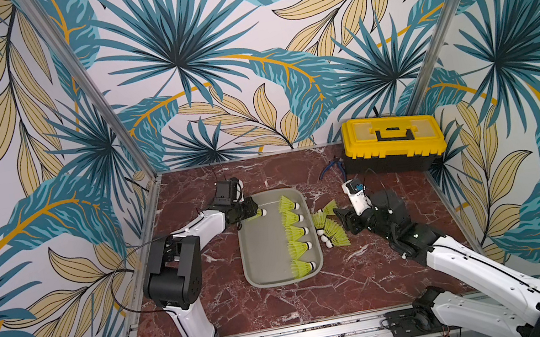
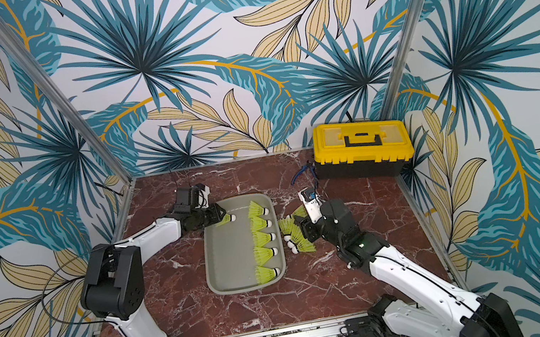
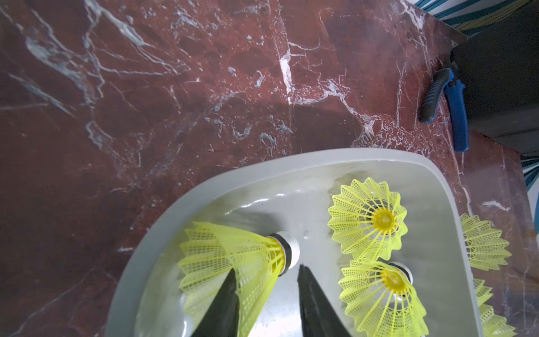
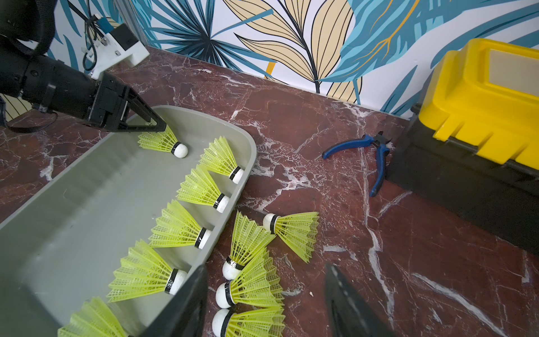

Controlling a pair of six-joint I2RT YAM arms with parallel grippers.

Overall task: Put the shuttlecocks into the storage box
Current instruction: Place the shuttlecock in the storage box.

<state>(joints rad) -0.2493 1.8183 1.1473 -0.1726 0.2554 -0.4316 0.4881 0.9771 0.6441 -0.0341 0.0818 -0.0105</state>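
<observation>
No legible text, brand or number appears on the toolbox (image 1: 362,145), storage box (image 1: 261,253) or shuttlecocks (image 1: 294,233).

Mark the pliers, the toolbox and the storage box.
pliers (image 3: 458,116): left wrist view, on a blue handle.
toolbox (image 1: 396,151): a top view, on the yellow lid's front.
storage box (image 1: 264,249): a top view, on its bare floor.

In both top views I find the storage box (image 1: 261,253) bare and passable along its left half except the back corner, where my left gripper and a shuttlecock are; shuttlecocks (image 1: 295,232) line its right wall; a loose cluster (image 1: 334,231) crowds the marble (image 1: 285,305) just right of it; toolbox (image 1: 393,144) and pliers (image 4: 379,172) block the upper right.
</observation>
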